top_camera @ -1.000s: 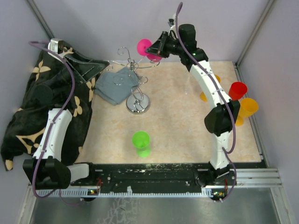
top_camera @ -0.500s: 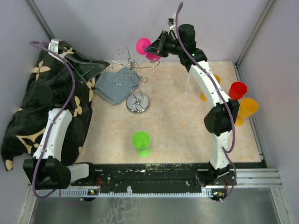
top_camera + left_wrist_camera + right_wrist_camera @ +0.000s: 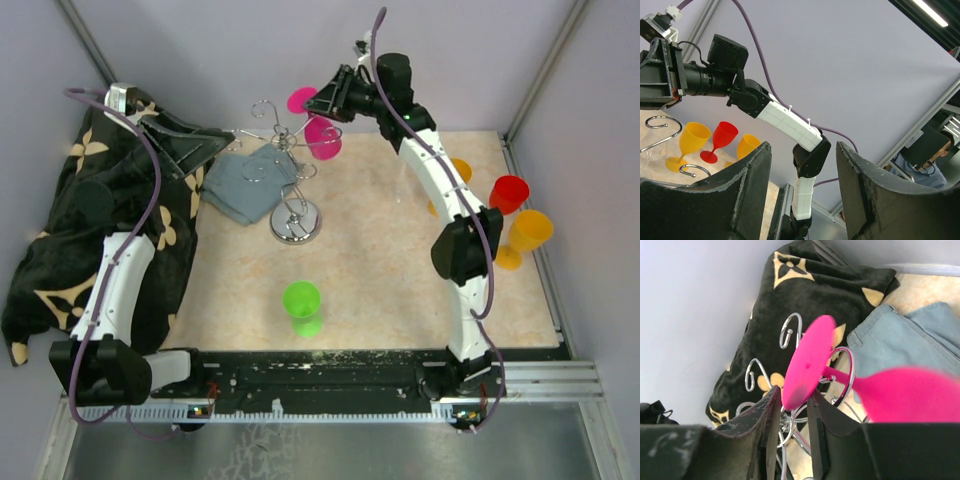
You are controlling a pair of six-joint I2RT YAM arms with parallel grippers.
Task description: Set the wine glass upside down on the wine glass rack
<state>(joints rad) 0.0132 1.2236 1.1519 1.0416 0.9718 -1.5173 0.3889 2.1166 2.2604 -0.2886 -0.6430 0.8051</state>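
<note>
So the right end effector has let go of the pink glass, tipped sideways right at the rack's far loops. The left end effector is hanging part open on the left.

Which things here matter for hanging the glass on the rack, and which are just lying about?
In the job: pink wine glass, wine glass rack, right gripper.
Lying about: green wine glass, red wine glass, orange wine glasses, grey cloth, black patterned blanket.

Bright even light, soft shadows; wine glass blurry, rt wrist.
</note>
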